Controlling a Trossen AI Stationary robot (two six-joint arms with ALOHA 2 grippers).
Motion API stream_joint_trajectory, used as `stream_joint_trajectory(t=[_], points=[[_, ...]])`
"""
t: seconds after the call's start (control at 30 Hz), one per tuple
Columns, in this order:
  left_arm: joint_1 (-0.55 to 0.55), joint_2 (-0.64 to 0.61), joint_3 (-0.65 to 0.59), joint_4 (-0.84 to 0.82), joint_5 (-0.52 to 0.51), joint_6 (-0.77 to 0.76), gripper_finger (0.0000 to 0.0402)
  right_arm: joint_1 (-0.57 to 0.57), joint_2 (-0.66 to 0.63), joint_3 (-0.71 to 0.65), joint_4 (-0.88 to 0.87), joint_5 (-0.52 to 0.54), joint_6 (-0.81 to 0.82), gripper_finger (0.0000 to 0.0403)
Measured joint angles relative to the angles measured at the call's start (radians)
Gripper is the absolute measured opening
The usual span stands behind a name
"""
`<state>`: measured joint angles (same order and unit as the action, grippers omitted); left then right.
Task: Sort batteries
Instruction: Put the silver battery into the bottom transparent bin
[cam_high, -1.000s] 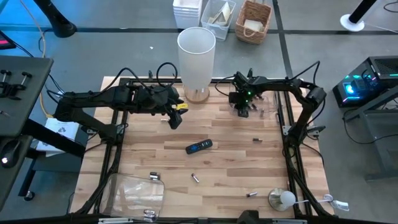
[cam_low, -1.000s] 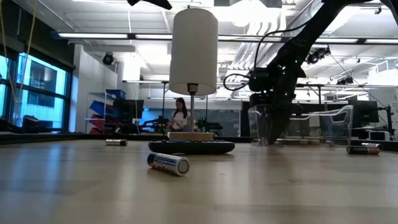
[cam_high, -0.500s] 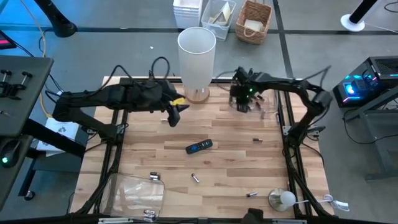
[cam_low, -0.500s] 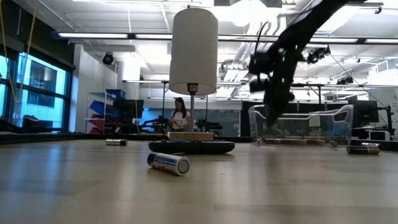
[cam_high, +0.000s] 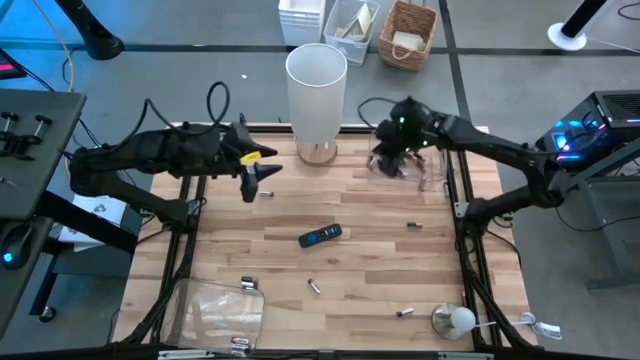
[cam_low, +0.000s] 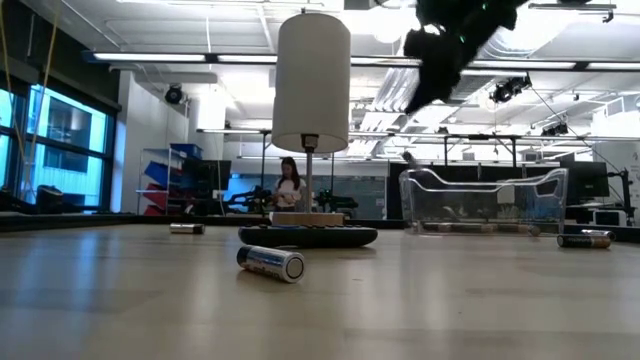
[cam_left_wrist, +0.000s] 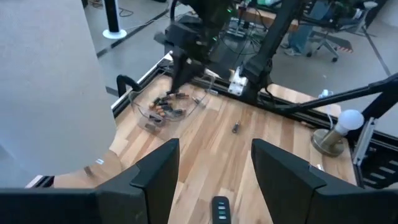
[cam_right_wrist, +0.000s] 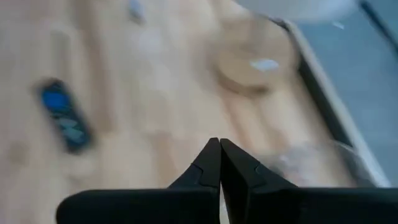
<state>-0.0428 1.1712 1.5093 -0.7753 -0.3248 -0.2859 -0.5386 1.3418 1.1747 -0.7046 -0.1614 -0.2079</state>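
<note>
Beside the lamp (cam_high: 316, 95), the clear tray (cam_left_wrist: 166, 107) holds several batteries (cam_left_wrist: 165, 106), seen best in the left wrist view. From the high view, loose batteries (cam_high: 313, 286) lie on the desk (cam_high: 370, 250) beyond the remote (cam_high: 320, 236). The right gripper (cam_right_wrist: 220, 163) is raised above the tray, jaws closed and empty. The left gripper (cam_left_wrist: 214, 174) hovers on the lamp's other side, jaws part open and empty.

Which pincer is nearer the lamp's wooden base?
Right. The left pincer is high above the base's level, toward the table's left. The right pincer is lower and nearer, on the other side, by the clear tray.
</note>
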Motion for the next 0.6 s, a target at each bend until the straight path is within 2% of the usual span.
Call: stream_joint_trajectory(t=[0.17,0.3,0.4,0.6], points=[[-0.004,-0.015,0.0,0.025,-0.031,0.018,0.0193,0.251,0.016,-0.002,0.182,-0.012,0.173,0.0004],[0.008,-0.028,0.0,0.049,-0.058,0.068,0.0193,0.418,0.072,-0.002,0.348,0.116,0.313,0.0004],[0.018,-0.032,0.0,0.042,-0.053,0.117,0.0193,0.471,0.095,-0.002,0.402,0.195,0.421,0.0003],[0.023,-0.043,0.0,0.007,-0.026,0.213,0.0193,0.538,0.088,-0.002,0.361,0.397,0.606,0.0002]])
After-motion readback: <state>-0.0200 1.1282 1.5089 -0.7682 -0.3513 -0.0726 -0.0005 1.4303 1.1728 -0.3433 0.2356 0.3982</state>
